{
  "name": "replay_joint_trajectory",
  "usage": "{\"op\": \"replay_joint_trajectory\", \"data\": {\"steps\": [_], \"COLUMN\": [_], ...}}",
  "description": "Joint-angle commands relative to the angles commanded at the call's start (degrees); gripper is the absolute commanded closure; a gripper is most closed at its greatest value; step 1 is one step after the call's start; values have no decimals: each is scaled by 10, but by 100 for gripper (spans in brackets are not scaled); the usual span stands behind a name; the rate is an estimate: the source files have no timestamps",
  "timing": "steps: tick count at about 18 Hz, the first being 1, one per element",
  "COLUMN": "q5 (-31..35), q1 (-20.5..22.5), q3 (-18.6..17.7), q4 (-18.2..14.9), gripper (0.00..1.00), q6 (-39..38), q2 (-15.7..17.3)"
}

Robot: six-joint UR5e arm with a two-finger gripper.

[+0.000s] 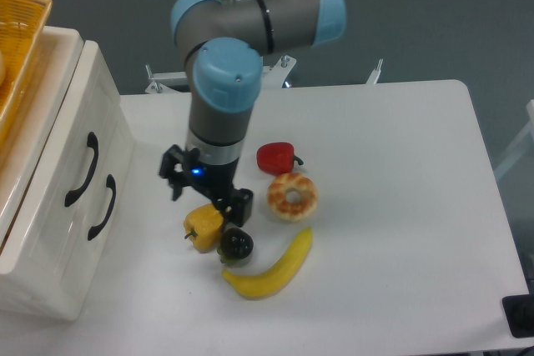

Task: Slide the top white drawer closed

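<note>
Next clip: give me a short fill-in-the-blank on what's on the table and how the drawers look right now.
1. The top white drawer sits flush with the lower drawer, so it is ____.
2. The gripper hangs above the ____ pepper.
3. The red pepper lies just behind the ____.
4. The fruit nearest the table's front edge is the ____.

Missing words: closed; yellow; doughnut; banana

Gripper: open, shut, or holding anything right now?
Gripper: fingers spread, open and holding nothing, above the yellow pepper, away from the top white drawer.
</note>
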Motion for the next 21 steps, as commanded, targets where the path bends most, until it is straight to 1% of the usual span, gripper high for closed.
{"op": "replay_joint_trajectory", "data": {"steps": [2,3,7,9,11,15,17,21], "q5": [18,31,75,80,88,90,88,76], "q1": [15,31,68,79,104,151,164,175], "q3": [-1,-2,-6,-9,-8,-10,-10,-10], "q4": [0,-1,-4,-4,-3,-5,-6,-8], "gripper": [0,0,0,0,0,0,0,0], "q6": [3,21,148,171,199,306,330,334], "q2": [13,19,36,43,45,53,56,60]}}
